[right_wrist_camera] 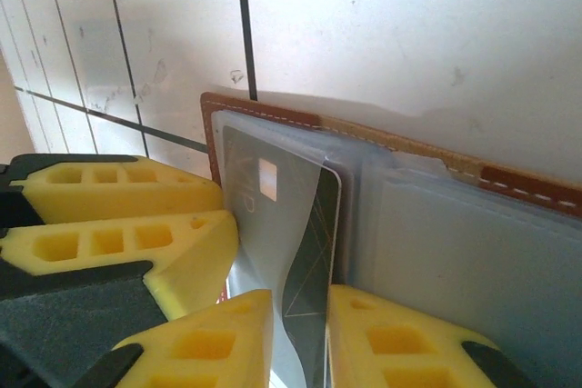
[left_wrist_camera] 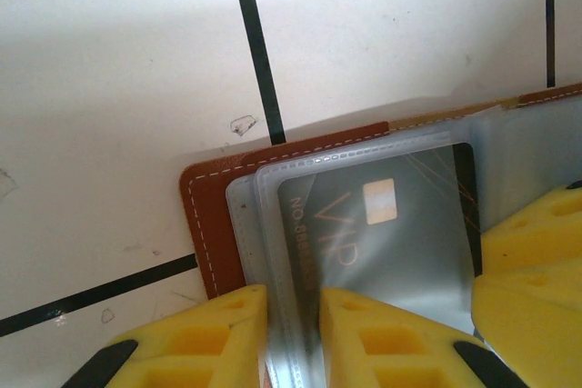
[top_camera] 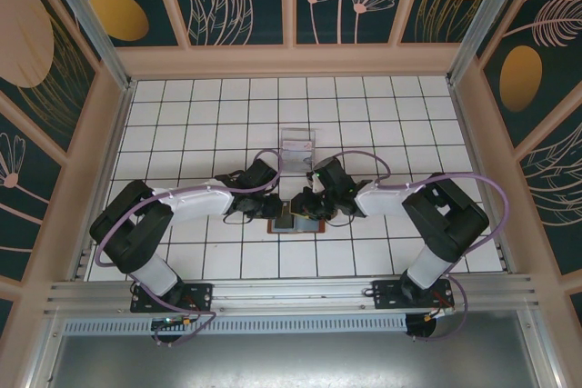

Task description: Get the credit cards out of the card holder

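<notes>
At the centre of the white-tiled bench (top_camera: 227, 115) lies the card holder (top_camera: 296, 222), spread open and flat. Its reddish-brown leather edge with pale stitching frames a stack of clear sleeves (left_wrist_camera: 264, 224). One credit card (left_wrist_camera: 382, 233) sits in the outermost sleeve. It is grey, with a pale square patch and the letters VIP on its face.

The left gripper (left_wrist_camera: 291, 302) is part open at the near edge of the clear sleeves, its yellow fingers apart on either side of the plastic beside the card. The right gripper (right_wrist_camera: 300, 306) comes in from the other side. Its fingers stand close on either side of the card's edge, which curls up out of the sleeve there. Whether they press the card I cannot tell. The two grippers are just beside each other over the holder.

Both arms fold inward from their bases at the near edge, elbows out to the sides and forearms pointing toward one another, wrists low over the bench.

Beyond the holder, toward the far wall, stands a clear plastic tray (top_camera: 297, 145), apart from both grippers; its contents are too small to make out.
</notes>
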